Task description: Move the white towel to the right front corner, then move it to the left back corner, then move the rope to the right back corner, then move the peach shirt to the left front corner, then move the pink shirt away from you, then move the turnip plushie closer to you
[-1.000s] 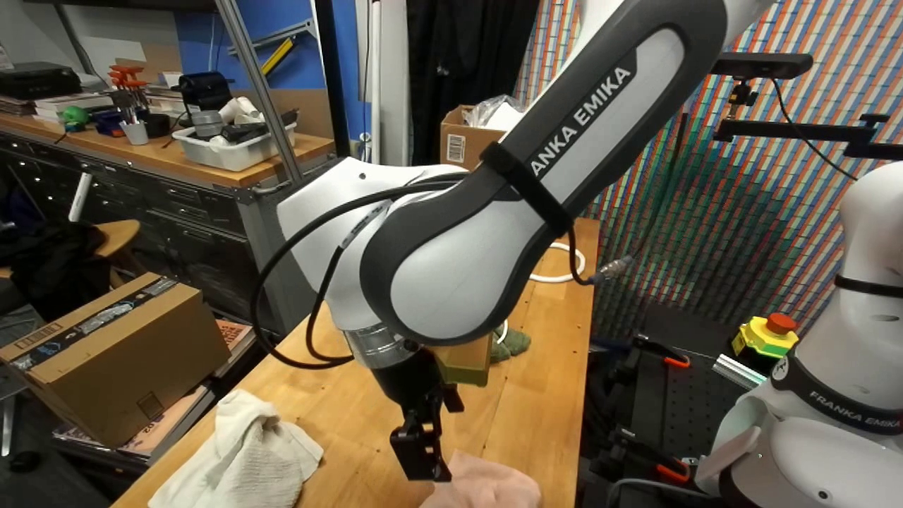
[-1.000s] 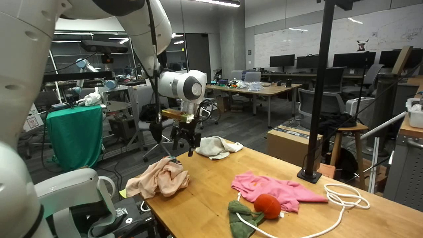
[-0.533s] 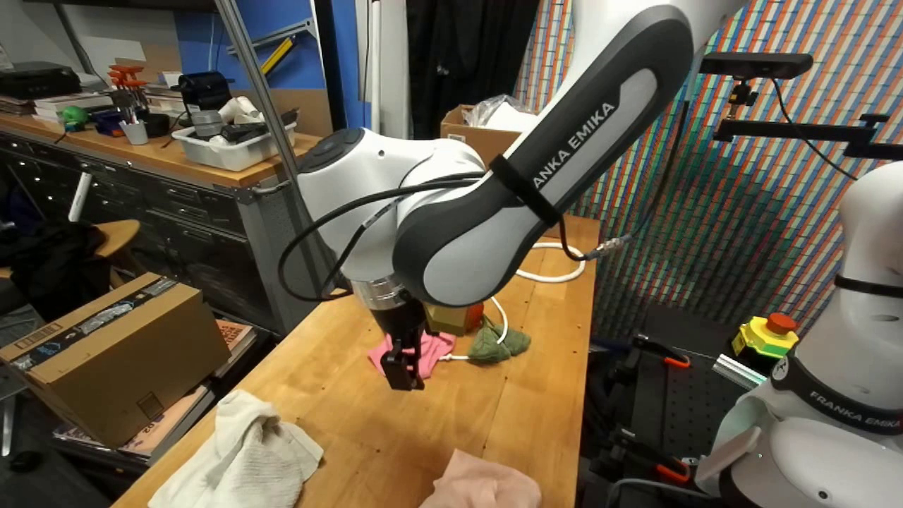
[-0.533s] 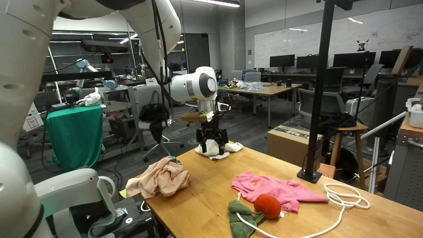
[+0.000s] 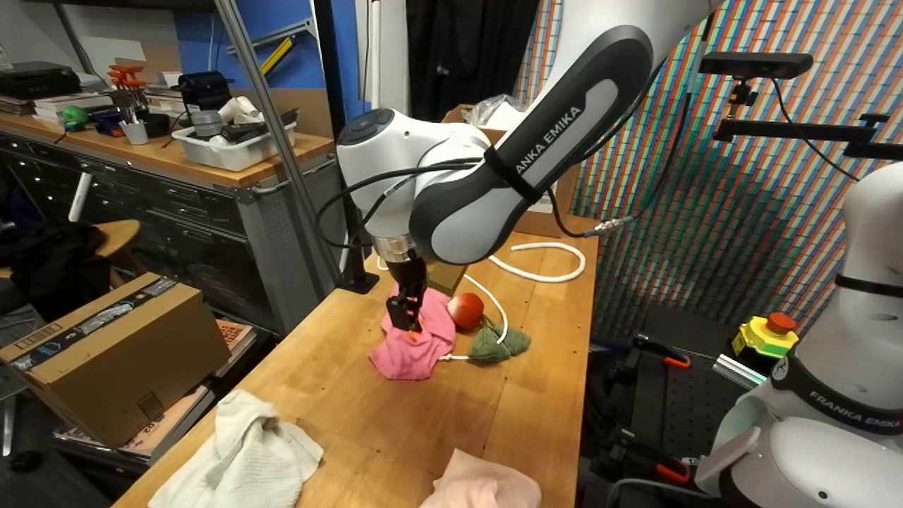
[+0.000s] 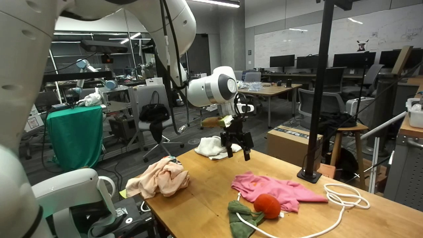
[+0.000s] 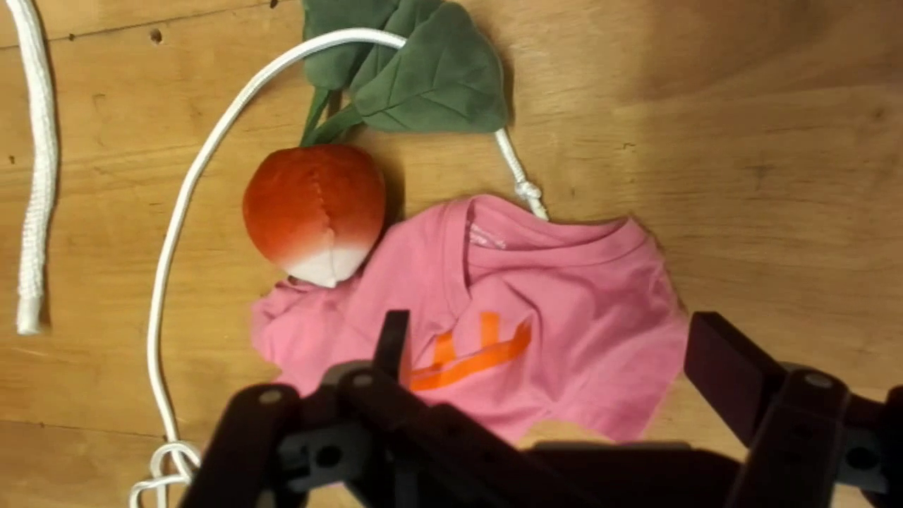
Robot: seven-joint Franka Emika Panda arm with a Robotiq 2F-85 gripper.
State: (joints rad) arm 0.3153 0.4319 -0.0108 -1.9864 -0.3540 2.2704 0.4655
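My gripper (image 7: pixel 550 321) is open and empty above the pink shirt (image 7: pixel 592 282), apart from it. In both exterior views the gripper (image 5: pixel 405 326) (image 6: pixel 238 156) hangs over the table. The turnip plushie (image 7: pixel 317 197), red with green leaves, lies against the shirt's edge. The white rope (image 7: pixel 152 331) runs over the leaves, one knotted end by the shirt's collar. The rope's loops (image 6: pixel 342 201) lie at the table's edge in an exterior view. The white towel (image 5: pixel 247 458) and the peach shirt (image 6: pixel 162 178) lie crumpled at the table end away from the pink shirt.
A black post (image 6: pixel 310 165) stands at the wooden table's (image 6: pixel 205 205) edge near the pink shirt. A cardboard box (image 5: pixel 120 353) stands on the floor side beside the table. The base of my white arm (image 5: pixel 832 437) stands along the opposite side.
My gripper has moved from beside the peach shirt, along the table, to above the pink shirt. It stays open. The cloths, rope and plushie have not moved.
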